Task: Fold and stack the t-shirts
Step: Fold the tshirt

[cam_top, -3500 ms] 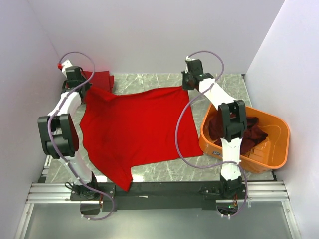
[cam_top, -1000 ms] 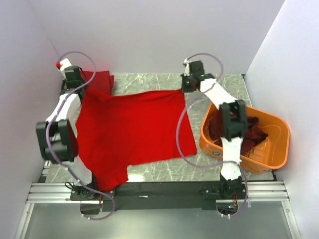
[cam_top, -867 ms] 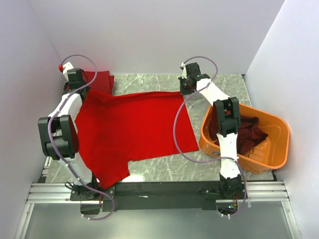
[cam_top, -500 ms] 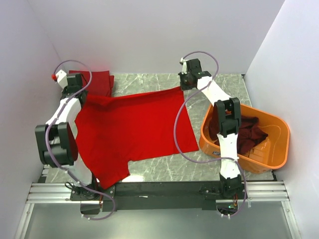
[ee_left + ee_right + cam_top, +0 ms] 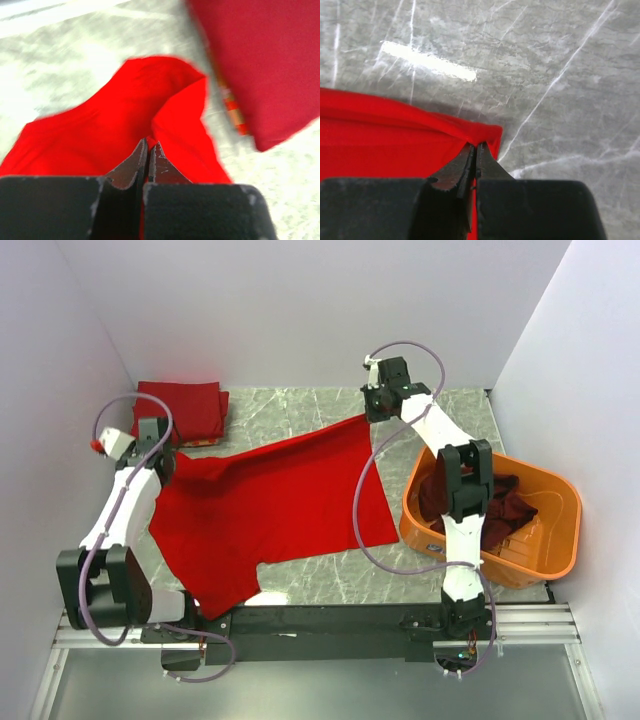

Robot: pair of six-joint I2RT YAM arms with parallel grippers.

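The left gripper (image 5: 148, 146) and right gripper (image 5: 474, 148) each pinched an edge of the red t-shirt (image 5: 270, 490); thin bites might slip if stretched taut

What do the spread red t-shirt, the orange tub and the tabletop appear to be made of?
Red t-shirt: soft matte cloth; it creases and drapes.
Orange tub: likely plastic, smooth moulded rim.
Tabletop: glossy grey veined marble look, perhaps laminate.

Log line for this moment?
left gripper: shut on spread bright red cloth t-shirt | right gripper: shut on same shirt's corner | folded red cloth: far-left corner
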